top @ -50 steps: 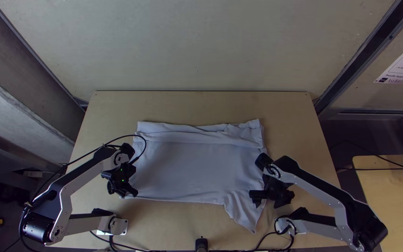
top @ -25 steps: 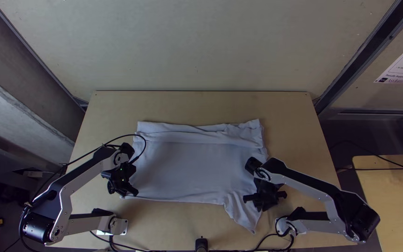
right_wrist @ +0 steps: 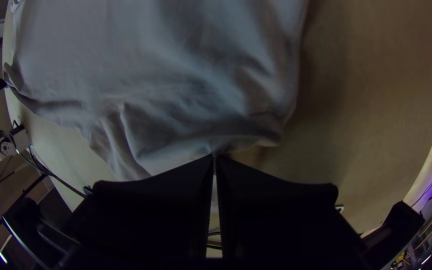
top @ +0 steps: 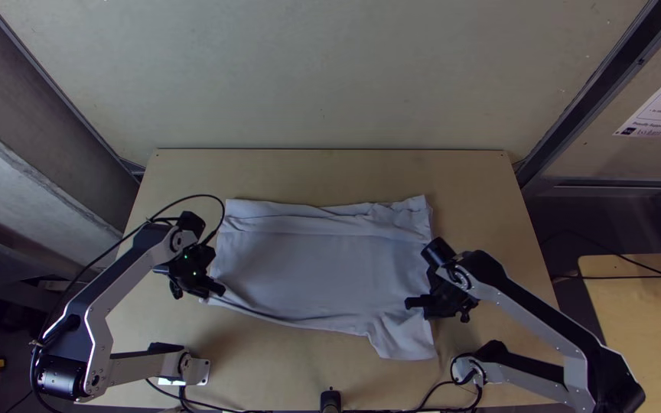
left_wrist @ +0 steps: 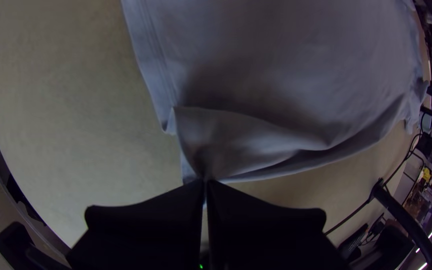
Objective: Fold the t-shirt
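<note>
The pale t-shirt (top: 315,268) lies spread on the table, with a folded band along its far edge and a flap at its near right. In the top view my left gripper (top: 214,291) is at its near left corner and my right gripper (top: 415,304) at its right side, over the flap. The left wrist view has my left gripper (left_wrist: 205,184) shut on a raised corner of the t-shirt (left_wrist: 276,65). In the right wrist view, my right gripper (right_wrist: 214,157) is shut on a pinched edge of the t-shirt (right_wrist: 126,55).
Bare wood of the table (top: 330,176) stretches beyond the cloth's far edge. Dark cables (top: 392,411) run along the near edge between the arm bases. A second wooden table (top: 644,306) stands off to the right.
My left gripper has moved slightly away from the near edge, lifting the near left corner. My right gripper shifted left, then back up and away from the near edge; the near right flap's tip was drawn up.
</note>
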{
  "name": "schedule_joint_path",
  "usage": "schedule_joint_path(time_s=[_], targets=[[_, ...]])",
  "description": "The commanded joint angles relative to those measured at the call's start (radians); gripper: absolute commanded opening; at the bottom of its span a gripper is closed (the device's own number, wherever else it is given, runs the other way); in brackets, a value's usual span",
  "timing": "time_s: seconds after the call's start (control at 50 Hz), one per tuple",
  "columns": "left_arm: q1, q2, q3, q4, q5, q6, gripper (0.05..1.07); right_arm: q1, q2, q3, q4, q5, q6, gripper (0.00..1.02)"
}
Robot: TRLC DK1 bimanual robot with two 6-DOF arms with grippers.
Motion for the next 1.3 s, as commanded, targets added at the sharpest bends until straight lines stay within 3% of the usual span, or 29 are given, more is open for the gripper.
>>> schedule_joint_path(time_s=[0.0, 0.32, 0.7, 1.28], targets=[[0.027, -0.018, 0.045, -0.027, 0.019, 0.022, 0.08, -0.042, -0.033, 0.03, -0.041, 0.021, -0.031, 0.03], [0.109, -0.018, 0.113, -0.016, 0.039, 0.082, 0.08, -0.227, -0.062, 0.109, -0.093, 0.076, -0.149, 0.03], [0.122, 0.062, 0.317, 0.036, 0.073, 0.053, 0.08, -0.278, 0.074, 0.306, -0.084, 0.108, -0.171, 0.03], [0.116, 0.356, 0.579, 0.094, 0.087, 0.041, 0.08, -0.35, 0.45, 0.602, 0.001, 0.143, -0.226, 0.03]])
